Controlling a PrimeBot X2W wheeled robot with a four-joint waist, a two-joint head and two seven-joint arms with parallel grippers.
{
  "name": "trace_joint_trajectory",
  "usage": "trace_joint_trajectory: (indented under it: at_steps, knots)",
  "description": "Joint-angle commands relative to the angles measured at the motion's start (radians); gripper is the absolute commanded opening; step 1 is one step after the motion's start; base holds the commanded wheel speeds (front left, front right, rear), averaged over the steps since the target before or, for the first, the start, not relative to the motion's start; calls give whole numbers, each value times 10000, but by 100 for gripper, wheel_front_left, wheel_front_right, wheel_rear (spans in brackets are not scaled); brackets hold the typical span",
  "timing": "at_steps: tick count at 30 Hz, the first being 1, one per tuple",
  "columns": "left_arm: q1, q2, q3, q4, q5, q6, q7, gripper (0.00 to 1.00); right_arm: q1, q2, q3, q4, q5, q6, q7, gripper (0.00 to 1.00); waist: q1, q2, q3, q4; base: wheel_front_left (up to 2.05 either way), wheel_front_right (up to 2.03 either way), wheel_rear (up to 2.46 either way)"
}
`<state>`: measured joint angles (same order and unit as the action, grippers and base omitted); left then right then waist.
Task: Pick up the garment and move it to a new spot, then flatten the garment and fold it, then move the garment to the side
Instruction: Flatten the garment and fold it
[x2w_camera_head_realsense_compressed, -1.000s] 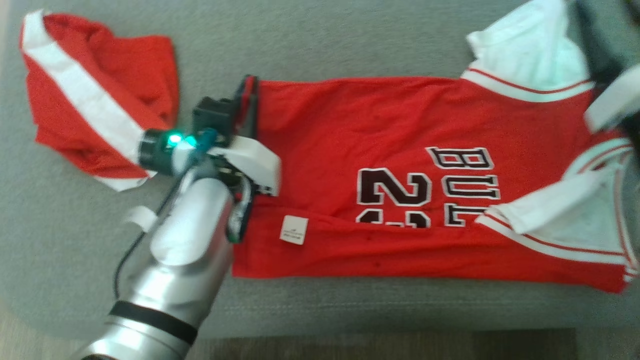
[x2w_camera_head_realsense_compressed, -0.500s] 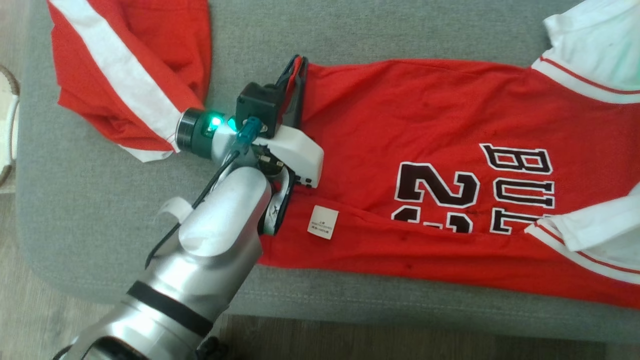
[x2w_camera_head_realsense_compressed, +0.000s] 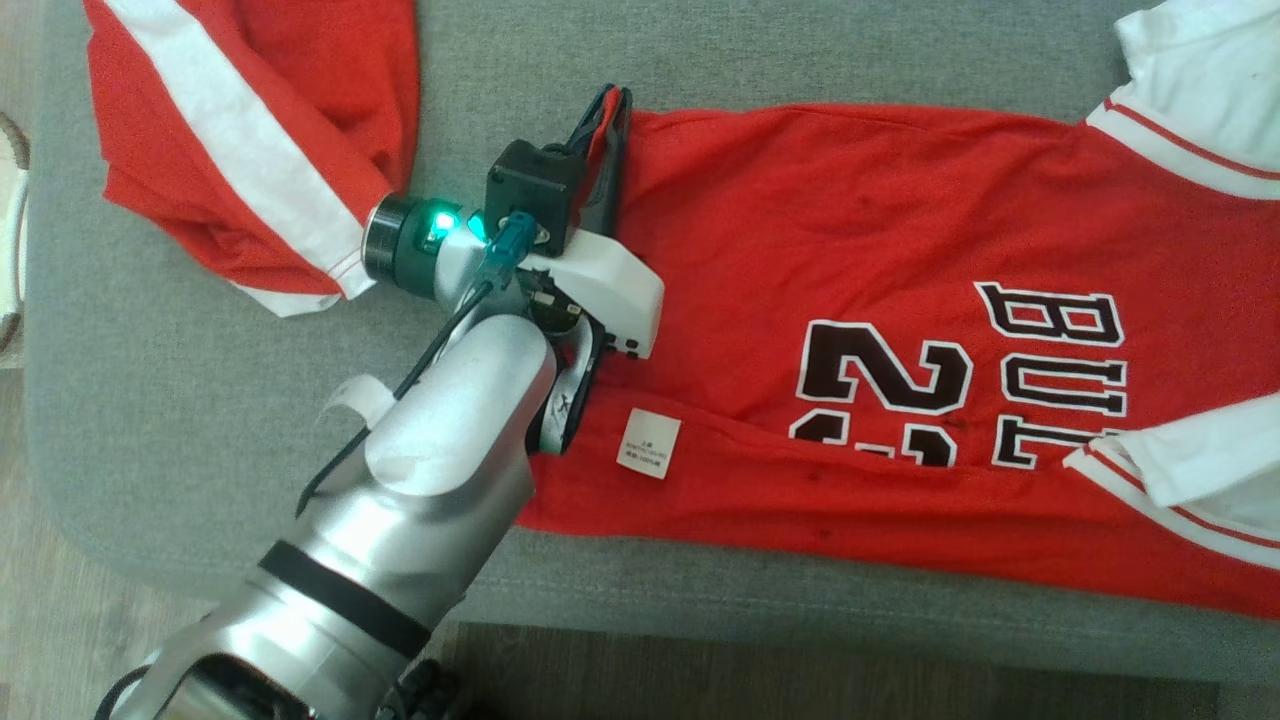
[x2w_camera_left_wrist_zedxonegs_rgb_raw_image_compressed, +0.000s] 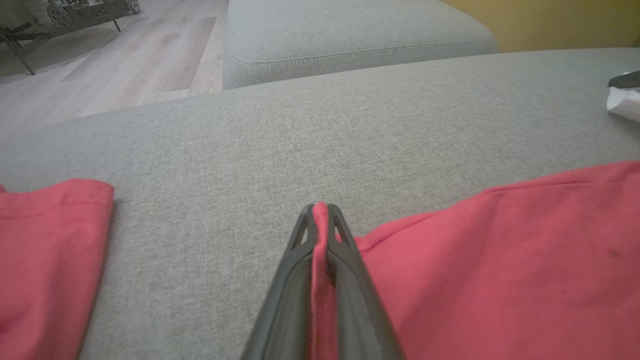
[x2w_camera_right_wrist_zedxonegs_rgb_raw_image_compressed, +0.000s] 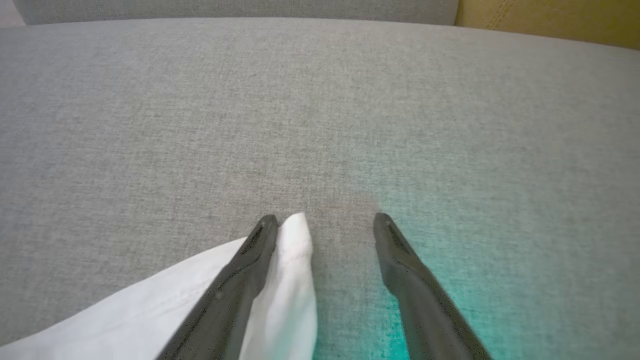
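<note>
While the left gripper (x2w_camera_left_wrist_zedxonegs_rgb_raw_image_compressed: 320, 207) is clamped on the far hem corner of the red jersey (x2w_camera_head_realsense_compressed: 850, 230), the right gripper (x2w_camera_right_wrist_zedxonegs_rgb_raw_image_compressed: 325, 222) stands apart, one finger beside a white sleeve (x2w_camera_right_wrist_zedxonegs_rgb_raw_image_compressed: 295, 250). The jersey lies spread on the grey cushion (x2w_camera_head_realsense_compressed: 200, 420).

The left forearm (x2w_camera_head_realsense_compressed: 440, 480) was a silver shell with a black band (x2w_camera_head_realsense_compressed: 345, 600) toward 7 o'clock. At its wrist sat a green-lit ring (x2w_camera_head_realsense_compressed: 415, 240), a black camera block (x2w_camera_head_realsense_compressed: 530, 190), a white housing (x2w_camera_head_realsense_compressed: 610, 285) and a black cable (x2w_camera_head_realsense_compressed: 425, 350). The left claw (x2w_camera_head_realsense_compressed: 612, 100) had slim dark fingers (x2w_camera_left_wrist_zedxonegs_rgb_raw_image_compressed: 285, 295).
</note>
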<state>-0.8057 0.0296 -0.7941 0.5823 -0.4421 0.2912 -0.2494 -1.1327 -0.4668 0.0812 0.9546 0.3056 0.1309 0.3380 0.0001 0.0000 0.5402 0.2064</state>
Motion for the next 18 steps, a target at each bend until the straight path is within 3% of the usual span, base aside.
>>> trace_joint_trajectory:
  at_steps: [1,2,8,18]
  knots:
    - [-313,207,247,-254,-28,102,-124,0,18,85,424,-56,232,-2,205,18,-1,0,-23,-28,0,0,0]
    - [-310,207,257,-221,-25,109,-124,0,32,92,592,-47,346,-2,250,0,-1,0,-46,-48,0,0,0]
    - [-297,206,379,23,26,88,-124,0,30,76,1051,-229,1110,-2,5,0,-1,0,-212,-181,0,0,0]
    - [-330,275,1062,620,282,-121,-124,0,202,-248,1890,-1161,2173,-2,-2272,0,-1,0,-725,-667,0,0,0]
